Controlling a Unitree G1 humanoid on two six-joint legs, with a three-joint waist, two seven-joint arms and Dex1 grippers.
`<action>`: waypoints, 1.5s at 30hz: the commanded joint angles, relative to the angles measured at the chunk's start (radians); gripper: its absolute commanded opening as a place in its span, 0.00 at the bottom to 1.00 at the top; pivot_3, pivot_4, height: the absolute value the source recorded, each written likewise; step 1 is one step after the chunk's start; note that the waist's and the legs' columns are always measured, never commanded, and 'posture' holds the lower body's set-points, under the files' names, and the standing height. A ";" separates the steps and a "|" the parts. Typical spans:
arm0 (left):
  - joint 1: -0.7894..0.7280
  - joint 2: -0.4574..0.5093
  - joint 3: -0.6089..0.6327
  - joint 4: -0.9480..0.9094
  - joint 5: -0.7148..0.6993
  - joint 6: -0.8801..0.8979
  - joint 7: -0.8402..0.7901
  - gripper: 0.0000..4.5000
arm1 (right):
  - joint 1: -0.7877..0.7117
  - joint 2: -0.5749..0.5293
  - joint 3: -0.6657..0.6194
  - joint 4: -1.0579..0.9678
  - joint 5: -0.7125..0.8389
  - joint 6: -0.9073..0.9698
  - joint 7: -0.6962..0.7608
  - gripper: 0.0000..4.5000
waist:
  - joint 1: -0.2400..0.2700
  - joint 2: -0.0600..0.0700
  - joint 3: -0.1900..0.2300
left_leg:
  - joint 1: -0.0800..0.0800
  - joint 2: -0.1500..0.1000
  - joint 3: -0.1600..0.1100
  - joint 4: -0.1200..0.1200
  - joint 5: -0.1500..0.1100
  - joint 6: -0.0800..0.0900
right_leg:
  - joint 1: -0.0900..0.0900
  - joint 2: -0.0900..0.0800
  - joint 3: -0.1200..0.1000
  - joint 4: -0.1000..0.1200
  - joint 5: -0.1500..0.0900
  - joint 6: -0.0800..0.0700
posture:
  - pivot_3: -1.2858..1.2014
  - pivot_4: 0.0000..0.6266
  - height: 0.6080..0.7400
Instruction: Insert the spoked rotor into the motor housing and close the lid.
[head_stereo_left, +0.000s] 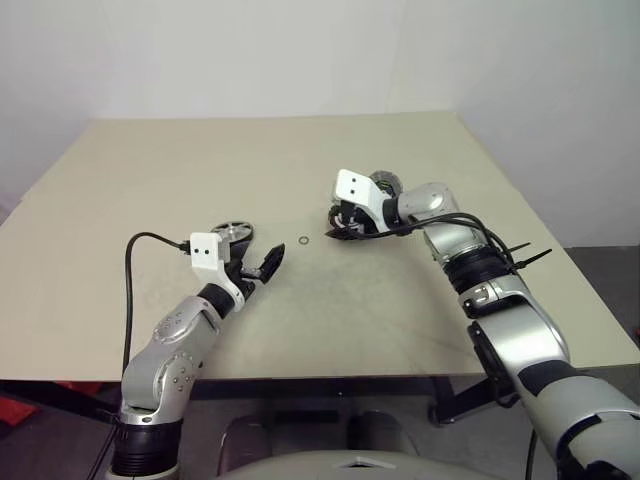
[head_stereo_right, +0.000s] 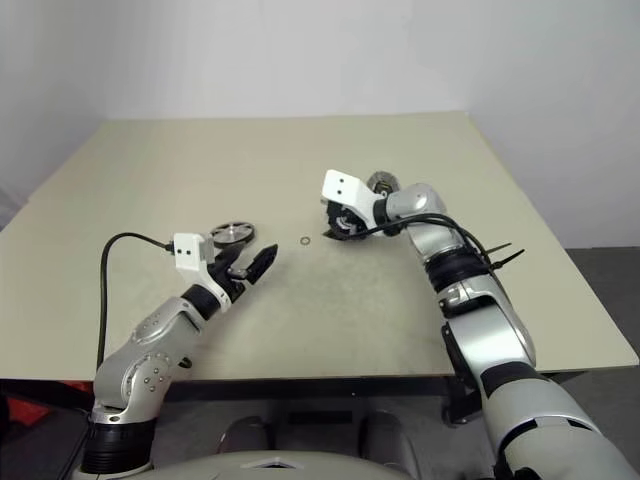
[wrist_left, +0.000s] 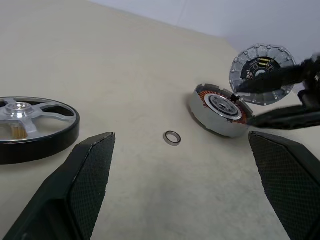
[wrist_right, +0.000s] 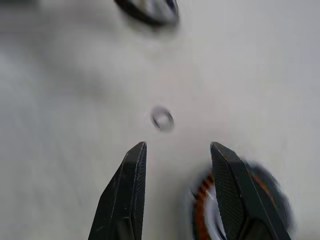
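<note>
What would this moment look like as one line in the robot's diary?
rotor: on table, not inserted | housing: open | lid: off | left gripper: open, empty | right gripper: open above housing | small ring: loose

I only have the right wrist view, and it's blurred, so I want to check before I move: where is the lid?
Observer: The lid is just past the motor housing, on its far side from the robot. It is tipped up on edge, not on the housing.
Operator: Is the rotor in?
Observer: No. The spoked rotor lies flat on the table, beside the left gripper.
Operator: Is that gripper holding anything?
Observer: No, its jaws are wide open and empty.
</note>
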 joint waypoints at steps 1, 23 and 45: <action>-0.017 0.017 0.008 -0.034 -0.012 -0.006 -0.019 1.00 | 0.036 0.021 -0.034 -0.097 0.053 0.075 -0.039 0.51 | 0.004 0.000 0.000 | 0.000 0.000 0.000 0.000 0.000 0.000 | 0.000 0.000 0.000 0.000 0.000 0.000 | 0.52 0.00 1.00; -0.018 0.063 0.019 -0.063 -0.036 0.034 -0.040 1.00 | -0.075 0.246 -0.088 0.380 0.091 0.043 -0.339 0.51 | -0.001 0.000 0.000 | 0.002 0.000 0.000 -0.002 0.003 -0.006 | 0.001 0.000 0.000 0.000 0.000 0.000 | 0.52 0.00 1.00; -0.028 0.077 0.025 -0.058 -0.034 0.041 -0.039 1.00 | -0.100 0.243 -0.117 0.499 0.063 -0.029 -0.381 0.51 | -0.002 0.000 0.000 | 0.002 0.000 0.000 -0.002 0.003 -0.006 | 0.001 0.000 0.000 0.001 0.000 0.000 | 0.52 0.00 1.00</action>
